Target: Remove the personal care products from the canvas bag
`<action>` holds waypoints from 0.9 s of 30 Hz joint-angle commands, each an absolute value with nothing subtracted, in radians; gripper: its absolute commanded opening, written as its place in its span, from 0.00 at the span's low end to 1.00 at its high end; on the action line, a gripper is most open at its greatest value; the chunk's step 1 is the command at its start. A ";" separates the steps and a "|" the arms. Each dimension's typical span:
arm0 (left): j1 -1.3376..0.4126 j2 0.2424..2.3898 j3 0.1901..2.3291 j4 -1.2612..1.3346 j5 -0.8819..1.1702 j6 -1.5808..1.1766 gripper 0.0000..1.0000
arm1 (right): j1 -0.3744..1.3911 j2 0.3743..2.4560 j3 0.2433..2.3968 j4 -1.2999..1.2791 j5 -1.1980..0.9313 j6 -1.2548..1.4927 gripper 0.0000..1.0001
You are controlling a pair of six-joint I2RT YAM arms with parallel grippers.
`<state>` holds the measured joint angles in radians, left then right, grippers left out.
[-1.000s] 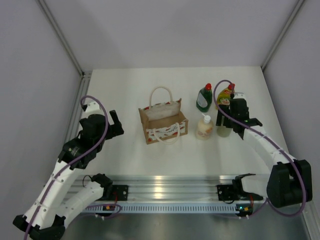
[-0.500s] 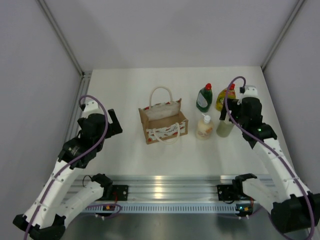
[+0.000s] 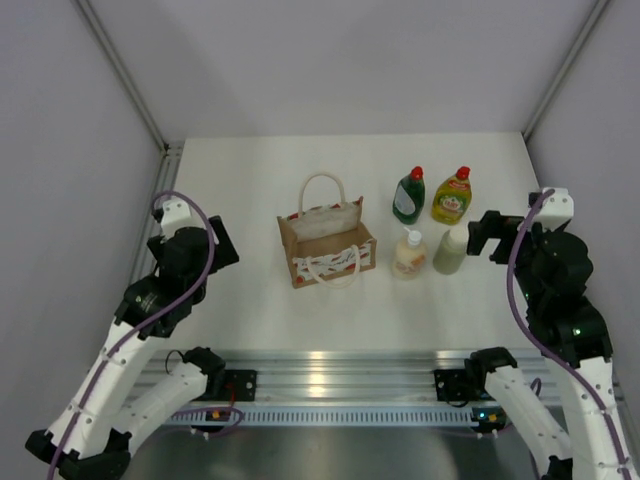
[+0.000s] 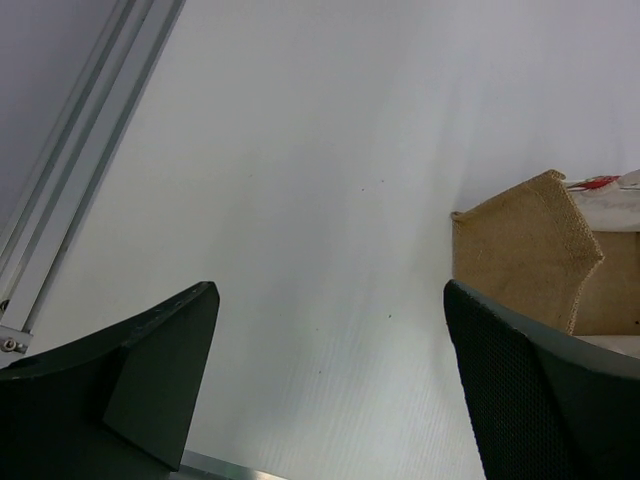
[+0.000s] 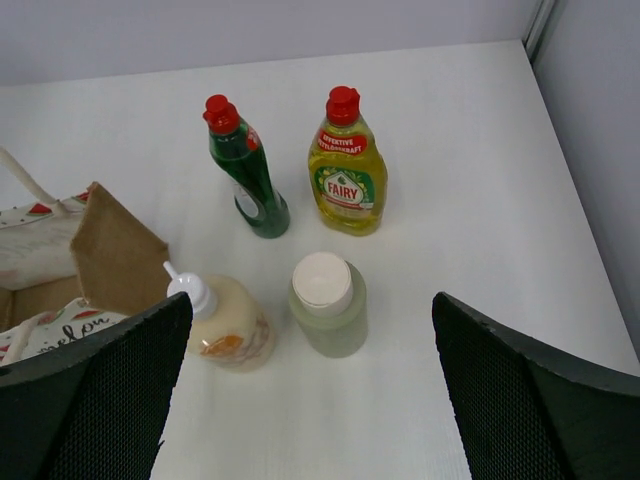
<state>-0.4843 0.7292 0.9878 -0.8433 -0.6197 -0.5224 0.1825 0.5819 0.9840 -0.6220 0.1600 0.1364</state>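
The tan canvas bag (image 3: 325, 245) stands mid-table with one rope handle up and the other hanging down over its front; a corner of the bag (image 4: 530, 255) (image 5: 115, 260) shows in both wrist views. Just right of it stand the personal care products: a dark green bottle (image 3: 408, 195) (image 5: 245, 170), a yellow bottle (image 3: 452, 196) (image 5: 347, 165), a cream pump bottle (image 3: 408, 254) (image 5: 225, 318) and a pale cylinder with a white cap (image 3: 450, 250) (image 5: 328, 304). My right gripper (image 3: 497, 236) (image 5: 310, 400) hangs open to the right of the bottles, holding nothing. My left gripper (image 3: 222, 243) (image 4: 330, 385) is open over bare table, left of the bag.
White walls close in the table on the left, back and right. An aluminium rail (image 3: 330, 385) runs along the near edge, and a metal frame strip (image 4: 75, 170) borders the table's left side.
My right gripper has opened, let go of the pale cylinder and drawn back to the right. The cylinder now stands alone beside the pump bottle. The left arm shifted slightly left.
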 commanded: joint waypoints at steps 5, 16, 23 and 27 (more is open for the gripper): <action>-0.485 0.643 1.055 -0.839 -0.629 -0.446 0.98 | 0.265 0.457 0.996 -0.733 0.219 0.104 1.00; -0.483 0.439 1.000 -0.838 -0.630 -0.406 0.98 | 0.385 0.319 0.954 -0.781 0.411 0.113 0.99; -0.485 0.397 0.893 -0.786 -0.643 -0.434 0.98 | 0.391 0.330 0.950 -0.779 0.425 0.112 1.00; -0.483 0.420 0.880 -0.781 -0.624 -0.433 0.98 | 0.394 0.324 0.934 -0.778 0.440 0.110 0.99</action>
<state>-0.4843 0.4038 0.8803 -0.8383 -0.6323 -0.4282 0.3740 0.3225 0.9428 -0.7658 0.4034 0.1223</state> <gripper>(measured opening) 0.982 0.993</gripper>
